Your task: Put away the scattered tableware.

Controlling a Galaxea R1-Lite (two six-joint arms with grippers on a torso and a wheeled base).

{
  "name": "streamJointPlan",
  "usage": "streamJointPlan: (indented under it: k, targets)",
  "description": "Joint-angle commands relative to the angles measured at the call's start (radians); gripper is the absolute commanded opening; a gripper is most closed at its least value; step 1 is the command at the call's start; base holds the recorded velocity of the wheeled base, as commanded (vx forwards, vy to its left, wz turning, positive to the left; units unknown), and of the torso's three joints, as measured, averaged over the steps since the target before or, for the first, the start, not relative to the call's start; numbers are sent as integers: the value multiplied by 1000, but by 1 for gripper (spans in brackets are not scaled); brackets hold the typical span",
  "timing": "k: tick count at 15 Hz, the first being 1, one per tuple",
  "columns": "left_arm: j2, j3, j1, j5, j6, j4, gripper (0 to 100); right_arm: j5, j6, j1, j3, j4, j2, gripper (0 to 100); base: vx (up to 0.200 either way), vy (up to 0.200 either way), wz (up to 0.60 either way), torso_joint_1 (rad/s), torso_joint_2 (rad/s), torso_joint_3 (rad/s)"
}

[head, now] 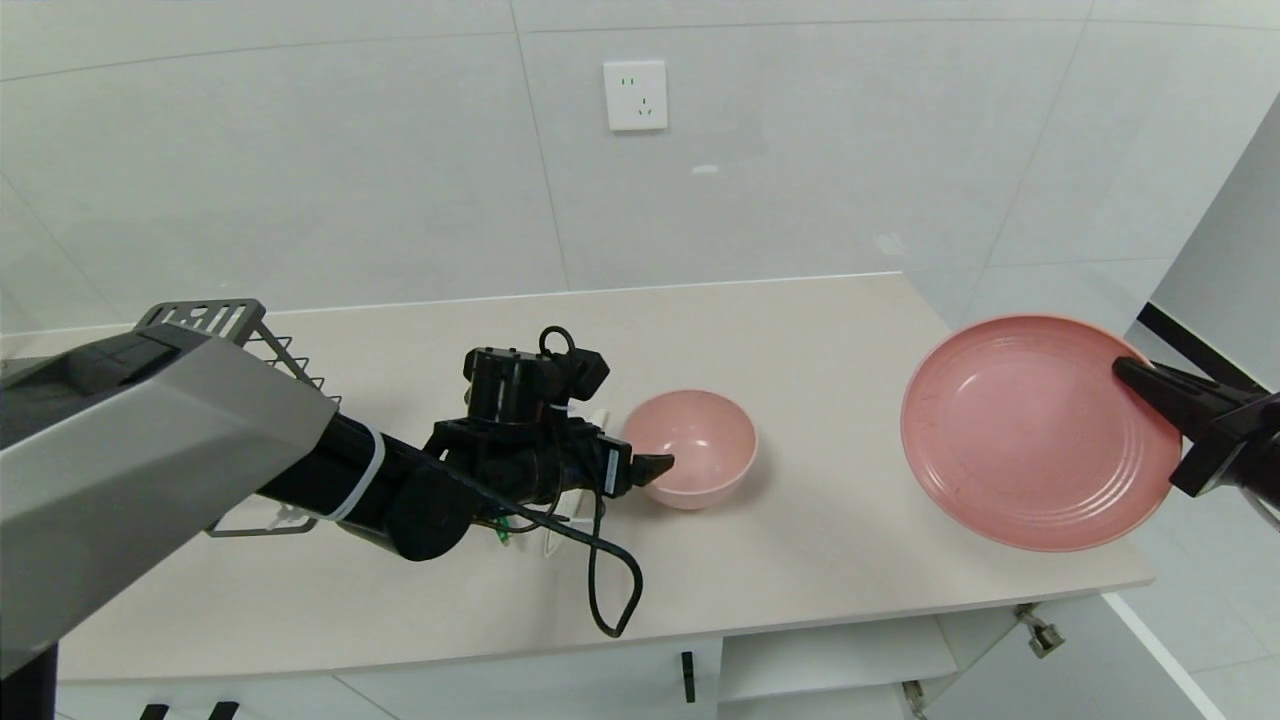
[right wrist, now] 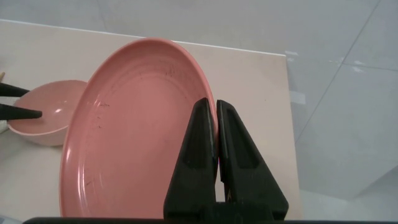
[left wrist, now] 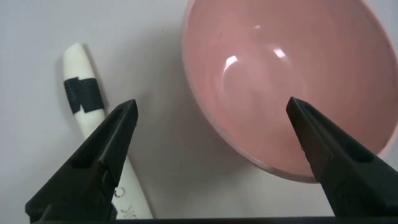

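A pink bowl stands upright near the middle of the beige counter. My left gripper is open at the bowl's left rim, one fingertip over the rim and the other outside it; the bowl lies between its spread fingers. A white handle with a black band lies on the counter beside the bowl. A large pink plate is lifted and tilted over the counter's right end, with my right gripper shut on its right rim. The plate is pinched at its edge by that gripper.
A metal wire dish rack stands at the counter's far left behind my left arm. The counter's right edge drops off beside the plate. A wall socket is on the tiled wall behind. A cabinet door hangs open below the front edge.
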Motion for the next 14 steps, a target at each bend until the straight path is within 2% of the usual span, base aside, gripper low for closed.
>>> streamJointPlan:
  k: [1,2,6,10,11,13,14]
  targets:
    - [10,1,-8,-2,-1,2,100,0,0,1,-1,0,2,0,0,0,0,0,0,0]
    - [14,3,-12,-5,-1,5,0,0,0,1,-1,0,3,0,0,0,0,0,0,0]
    - [-4,0,-18,-3,-1,2,0,0,0,1,-1,-7,6,0,0,0,0,0,0,0]
    - [-128,-12,-20,0,8,-6,0,2,0,1,-1,-7,3,0,0,0,0,0,0,0]
    - [-179,-8,-18,0,13,-37,0,2,0,1,-1,-8,0,0,0,0,0,0,0,0]
    - [-242,24,-20,4,34,-72,0,2,0,0,-1,-8,-5,0,0,0,0,0,0,0]
    - [-291,77,-20,3,40,-78,0,2,0,1,-3,-11,-6,0,0,0,0,0,0,0]
